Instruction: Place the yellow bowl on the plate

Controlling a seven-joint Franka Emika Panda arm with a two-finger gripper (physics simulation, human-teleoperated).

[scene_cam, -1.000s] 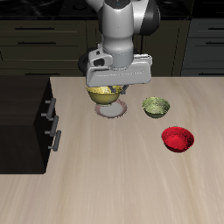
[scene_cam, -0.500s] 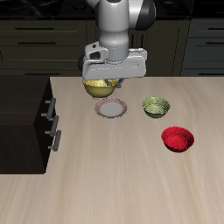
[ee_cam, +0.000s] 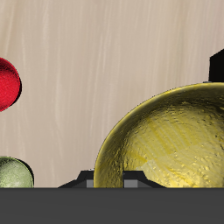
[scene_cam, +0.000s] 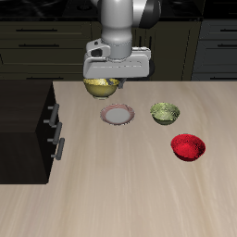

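The yellow bowl (scene_cam: 102, 88) hangs in the air, tilted a little, with my gripper (scene_cam: 111, 83) shut on its rim. It is above the table and slightly behind the plate (scene_cam: 118, 114), which lies bare on the wood with its pale centre and pinkish rim showing. In the wrist view the yellow bowl (ee_cam: 175, 140) looms large, its speckled glossy inside facing the camera. My fingertips show at the bottom edge there, and the plate is out of that view.
An olive-green bowl (scene_cam: 165, 112) sits beside the plate, and a red bowl (scene_cam: 188, 146) lies nearer the front edge. A dark drawer cabinet (scene_cam: 28, 130) adjoins the table's side. The wrist view also shows the red bowl (ee_cam: 7, 83) and the olive-green bowl (ee_cam: 13, 172).
My gripper has risen with the yellow bowl and drifted back, away from directly over the plate. The plate is now fully uncovered.
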